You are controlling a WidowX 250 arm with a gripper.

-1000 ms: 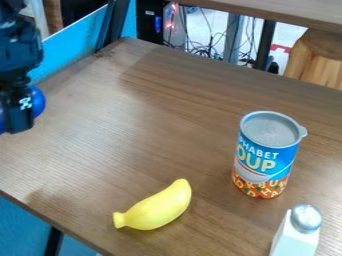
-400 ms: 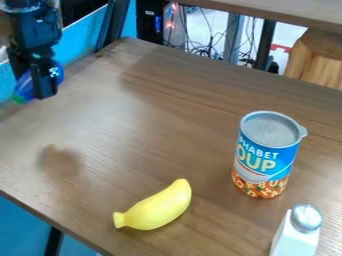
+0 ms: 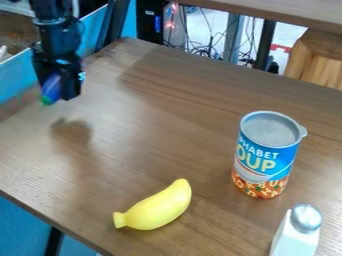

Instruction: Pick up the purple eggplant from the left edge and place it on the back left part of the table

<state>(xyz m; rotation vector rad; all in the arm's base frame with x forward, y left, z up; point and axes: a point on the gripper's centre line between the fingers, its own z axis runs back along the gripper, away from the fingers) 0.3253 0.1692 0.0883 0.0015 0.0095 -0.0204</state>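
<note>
At the upper left, my gripper [image 3: 59, 92] hangs over the back left part of the table, shut on a blue-purple object [image 3: 51, 89] with a green tip that points down. A shadow lies on the wood below it. The yellow banana [image 3: 155, 207] rests near the front edge, its narrow stem end towards the left. To the right stands an upright soup can [image 3: 267, 156] with a blue and orange label and a grey lid. A white shaker [image 3: 296, 235] with a silver top is at the lower right, cut off by the view's bottom edge.
The brown wooden table [image 3: 153, 130] has its back left corner near the top. Behind it are a blue panel, a dark metal post and tangled cables [image 3: 207, 47] on the floor. A wooden stool [image 3: 320, 57] stands at the upper right.
The gripper has come in from the left edge towards the right, carrying the blue-purple object, and its shadow shows on the table. The banana, can and shaker have kept their places.
</note>
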